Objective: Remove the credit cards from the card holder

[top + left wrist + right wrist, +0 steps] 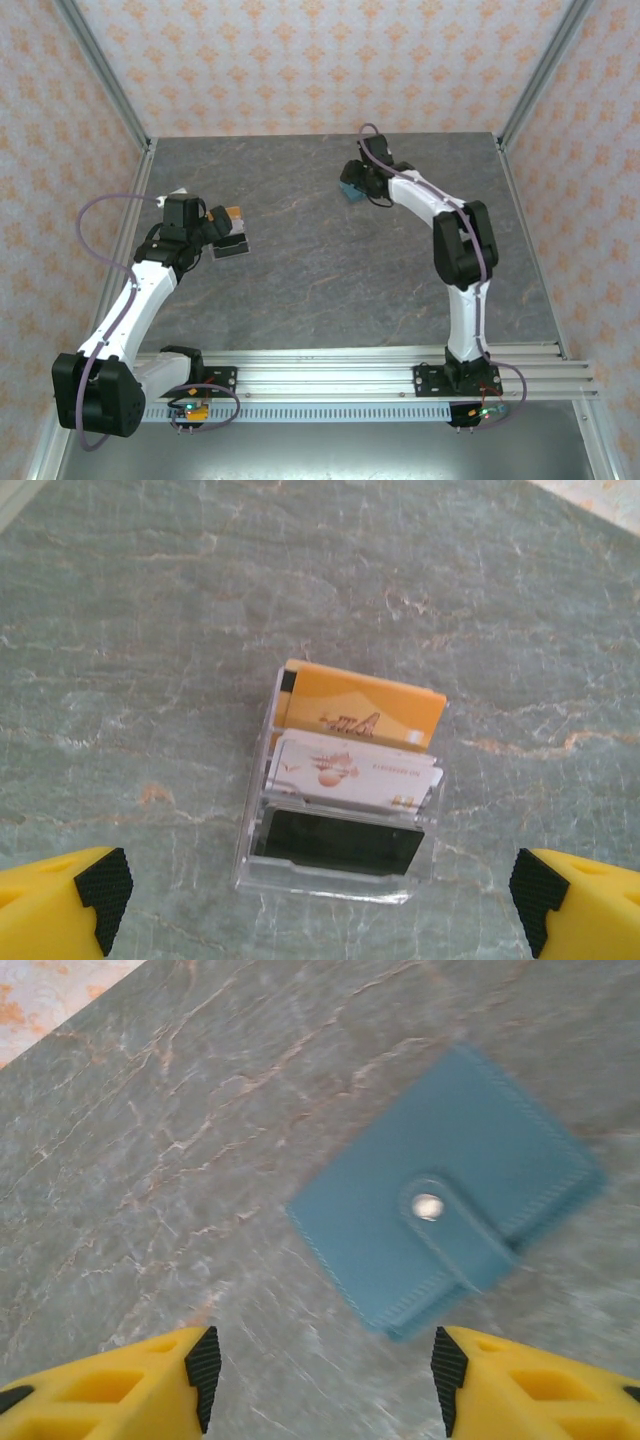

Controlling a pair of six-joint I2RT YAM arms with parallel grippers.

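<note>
Three credit cards stand in a clear plastic tiered card holder (247, 825) on the table: an orange one (365, 708) at the back, a white one (355, 770) in the middle and a dark one (340, 842) in front. My left gripper (320, 890) hangs open well above the holder, touching nothing; from above the holder (232, 243) lies at that gripper's (222, 232) tip. A closed teal wallet (450, 1200) with a snap tab lies flat toward the back, just right of centre. My right gripper (325, 1378) hovers open over its near corner with nothing between the fingers.
The grey stone-patterned tabletop (300, 290) stretches between the two arms. Patterned walls and metal corner posts (105, 80) box in the back and sides. An aluminium rail (330, 375) carries both arm bases along the near edge.
</note>
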